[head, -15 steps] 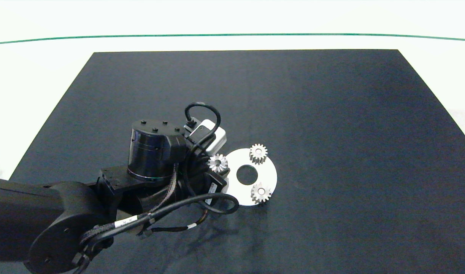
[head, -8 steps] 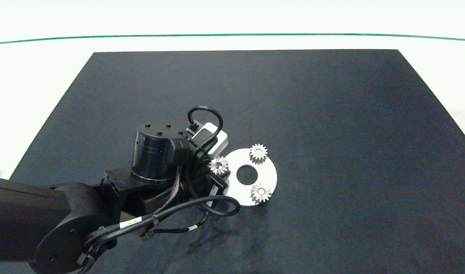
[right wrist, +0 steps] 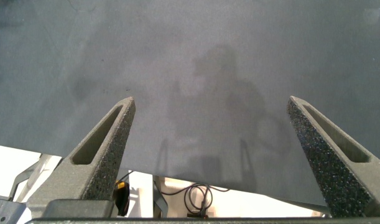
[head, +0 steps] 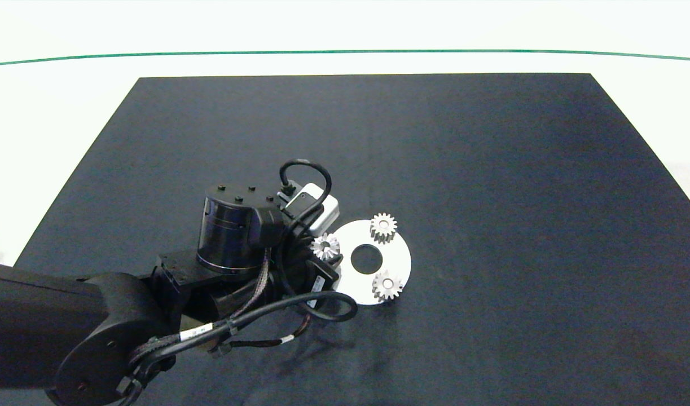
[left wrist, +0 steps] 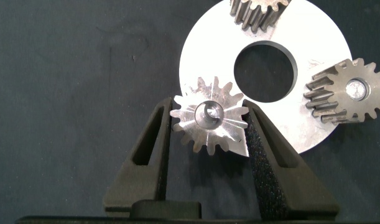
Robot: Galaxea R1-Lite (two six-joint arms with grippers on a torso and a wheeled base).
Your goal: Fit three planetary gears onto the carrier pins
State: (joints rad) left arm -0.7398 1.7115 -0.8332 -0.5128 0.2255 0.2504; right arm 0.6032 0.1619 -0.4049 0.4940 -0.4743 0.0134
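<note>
The white carrier disc (head: 399,260) (left wrist: 329,34) lies on the black mat, with a large central hole. Two silver planetary gears sit on its pins: one at the far edge (head: 383,226) (left wrist: 260,12), one at the near edge (head: 387,285) (left wrist: 346,92), each showing a pin end in its bore. My left gripper (head: 325,248) (left wrist: 209,118) is shut on the third gear (head: 325,246) (left wrist: 209,117), held over the disc's left rim. The third pin is hidden beneath that gear. My right gripper (right wrist: 208,109) is open over bare mat and does not show in the head view.
The black mat (head: 491,169) covers most of the white table (head: 51,113). A green line (head: 345,52) runs across the far side. My left arm (head: 124,304) and its cables cover the mat's near-left part.
My left gripper has carried the third gear slightly downward, closer to the disc's left rim. The two seated gears have stayed put.
</note>
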